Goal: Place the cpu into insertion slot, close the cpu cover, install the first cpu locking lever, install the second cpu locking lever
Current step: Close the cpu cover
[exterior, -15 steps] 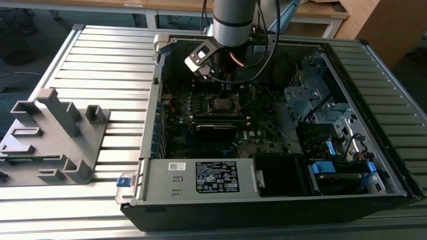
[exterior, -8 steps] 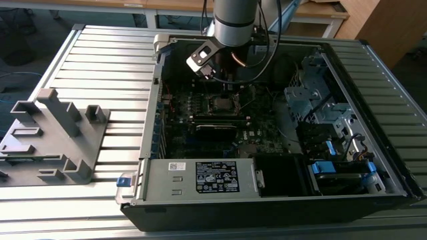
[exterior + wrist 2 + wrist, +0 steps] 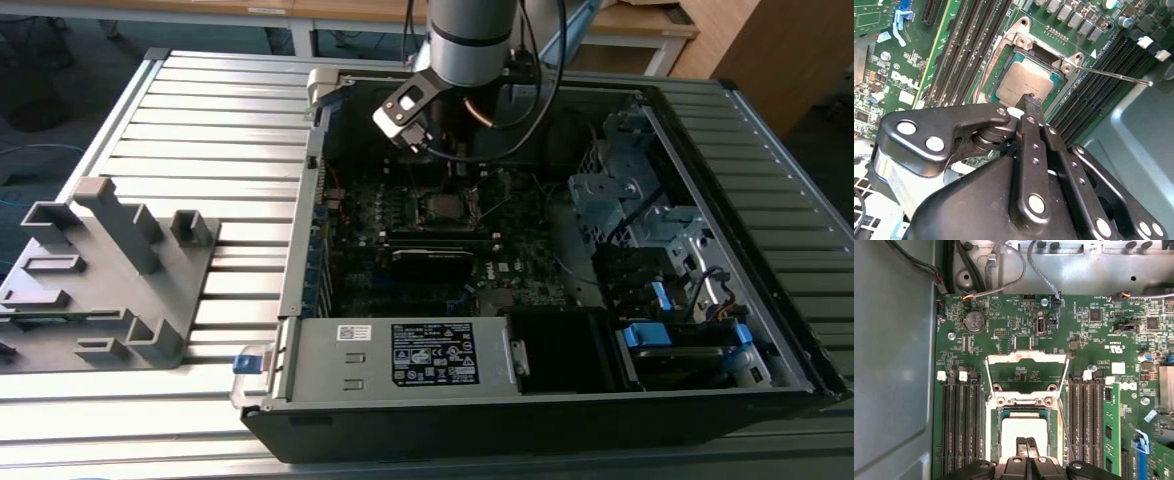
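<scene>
The cpu [image 3: 1021, 84] is a dull silver square lying flat inside the insertion slot [image 3: 1004, 65], with its green edge showing. In the first wrist view the cpu [image 3: 1024, 429] sits in the insertion slot [image 3: 995, 435]. The cpu cover [image 3: 1026, 358], a thin silvery frame, stands flipped open beyond it, with the board visible through its window. My gripper [image 3: 1030, 101] is shut, its black tips touching or just above the cpu's near edge; it holds nothing. A thin locking lever [image 3: 1114, 75] juts out sideways, unlatched. In the exterior view my arm [image 3: 470, 50] hangs over the insertion slot [image 3: 441, 207].
Black memory slots [image 3: 959, 425] flank the socket on both sides. The open case holds a white-labelled power-supply box [image 3: 400, 355], a long black card [image 3: 430, 262] and a metal drive cage [image 3: 627, 190]. A grey fixture [image 3: 107, 270] stands on the slatted table at the exterior view's left.
</scene>
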Controlling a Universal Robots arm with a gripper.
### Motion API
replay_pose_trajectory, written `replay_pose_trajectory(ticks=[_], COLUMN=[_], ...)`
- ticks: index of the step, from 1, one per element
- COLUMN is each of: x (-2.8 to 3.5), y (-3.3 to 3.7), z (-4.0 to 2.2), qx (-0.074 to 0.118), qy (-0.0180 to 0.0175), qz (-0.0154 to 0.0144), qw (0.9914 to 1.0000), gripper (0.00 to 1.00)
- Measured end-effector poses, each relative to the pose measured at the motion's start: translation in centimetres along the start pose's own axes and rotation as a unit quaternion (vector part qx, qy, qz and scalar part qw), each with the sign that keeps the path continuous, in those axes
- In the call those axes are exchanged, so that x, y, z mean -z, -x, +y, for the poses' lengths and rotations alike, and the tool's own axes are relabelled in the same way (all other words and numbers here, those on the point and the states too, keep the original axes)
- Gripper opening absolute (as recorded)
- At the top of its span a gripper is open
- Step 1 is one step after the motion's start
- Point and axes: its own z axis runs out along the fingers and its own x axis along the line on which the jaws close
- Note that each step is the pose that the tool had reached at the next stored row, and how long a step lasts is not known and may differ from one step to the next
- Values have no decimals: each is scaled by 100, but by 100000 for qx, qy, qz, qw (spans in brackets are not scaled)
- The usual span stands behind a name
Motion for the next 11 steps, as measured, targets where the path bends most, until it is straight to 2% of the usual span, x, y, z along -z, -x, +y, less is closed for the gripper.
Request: replay_pose_trajectory(ticks=[7, 11], x=[137, 166], y=[-2, -3], z=[5, 6], qx=[2, 2], qy=[1, 1], qz=[0, 1], qw=[100000, 100000], gripper=[11, 11])
